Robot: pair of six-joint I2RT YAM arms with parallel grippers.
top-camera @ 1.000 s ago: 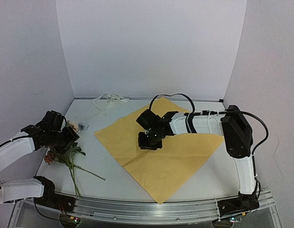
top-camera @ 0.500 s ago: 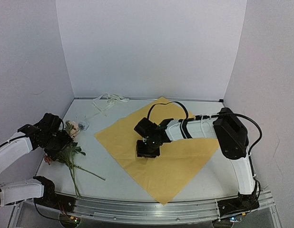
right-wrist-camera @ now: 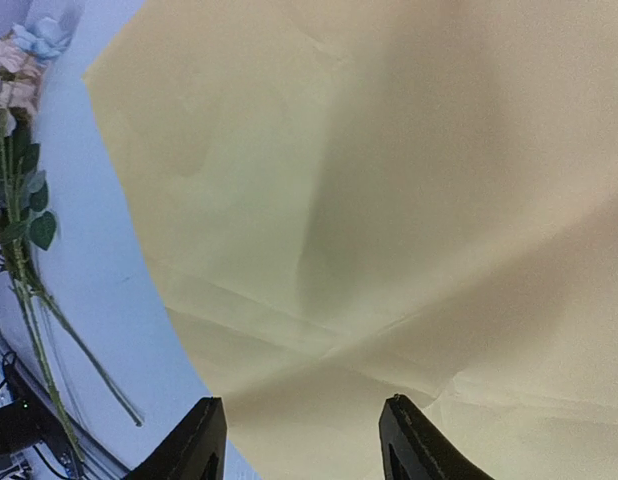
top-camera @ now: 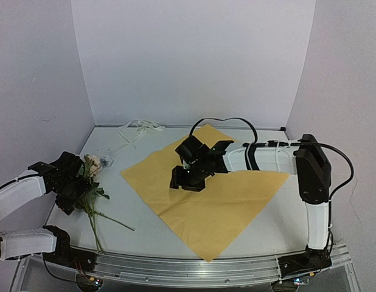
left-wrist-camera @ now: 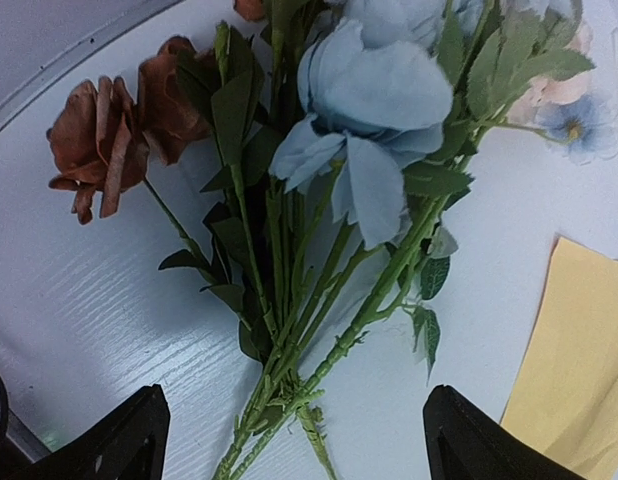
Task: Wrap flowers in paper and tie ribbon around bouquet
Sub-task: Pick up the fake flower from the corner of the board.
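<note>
1. Flowers [top-camera: 89, 196] lie on the table's left side, off the paper. Their heads point to the far wall and their thin stems run toward the near edge, so the long axis goes roughly far to near.
2. Left claw [left-wrist-camera: 294, 442] hangs over the bunch with its jaws spread wide and grips nothing. In the wrist view the stems pass up between the two fingertips, and the blue and reddish-brown heads lie beyond. The stems run away from the claw rather than across the gap, so a closing pinch would likely catch them low down. This arm is plainly the nearer one to the bunch.
3. Ribbon [top-camera: 137, 128] sits loose by the back wall, well apart from both claws.
4. Paper [top-camera: 219, 204] lies flat mid-table like a diamond, yellow face up. Its left corner is near the bunch but not touching it, so the flowers must travel rightward to reach it.
5. Right claw [right-wrist-camera: 301, 440] hovers over the sheet's middle, jaws parted and empty.
6. Some printed writing can be seen by the flowers in the left wrist view.
</note>
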